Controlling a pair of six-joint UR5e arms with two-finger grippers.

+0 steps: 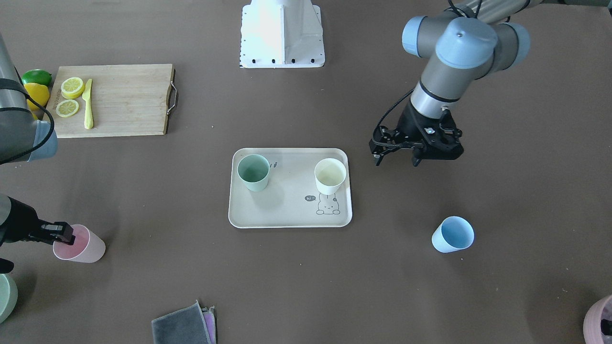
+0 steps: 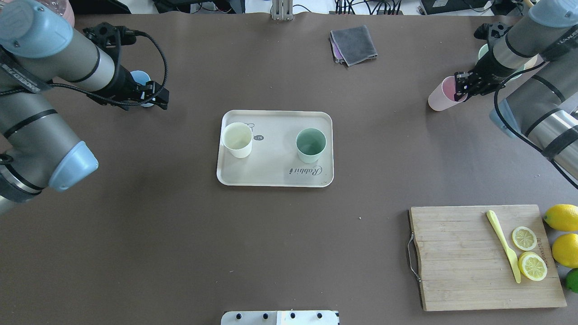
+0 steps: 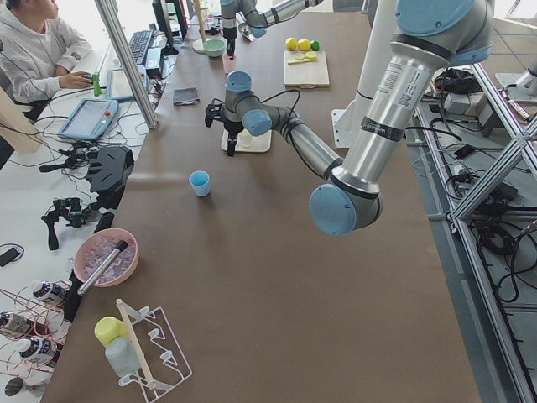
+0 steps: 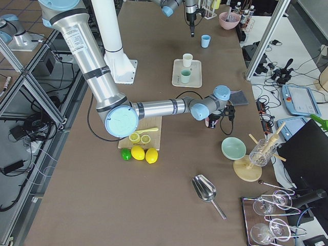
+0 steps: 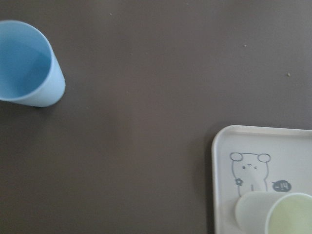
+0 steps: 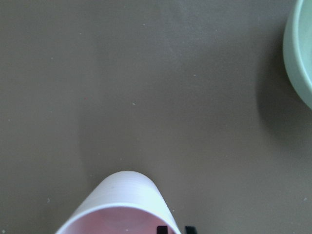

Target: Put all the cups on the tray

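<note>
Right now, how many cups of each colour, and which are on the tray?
green cup: 1, on the tray
cream cup: 1, on the tray
pink cup: 1, off the tray
blue cup: 1, off the tray
Total: 4 cups, 2 on the tray and 2 off

The tray [image 2: 275,149] bears the script word "Rabbit" [image 2: 306,170] along one long edge, upside down in the overhead view. Beside its bunny drawing [image 1: 328,205], a small dark speech bubble [image 1: 310,198] reads "hi". The cutting board [image 2: 456,262] has a burnt-in mark, too small to read.
</note>
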